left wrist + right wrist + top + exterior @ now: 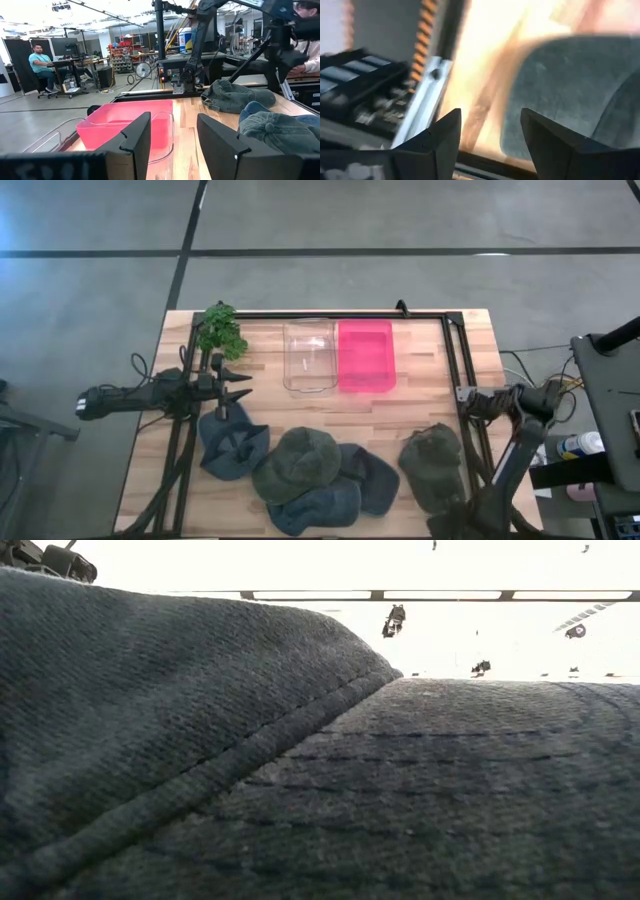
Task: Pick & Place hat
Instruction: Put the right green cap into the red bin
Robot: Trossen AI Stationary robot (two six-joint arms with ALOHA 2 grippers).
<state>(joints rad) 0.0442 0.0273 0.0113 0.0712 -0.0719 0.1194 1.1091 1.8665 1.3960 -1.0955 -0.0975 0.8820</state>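
The left gripper waits at the left side of the worktop, fingers open and empty, just beside the small green plant and over a blue hat. In the middle a clear bin and a pink bin stand side by side at the far edge, probably as the places to put hats. Near them lies a pile of hats. At the right, a dark green hat lies alone; the right gripper is next to it, fingers apart and holding nothing.
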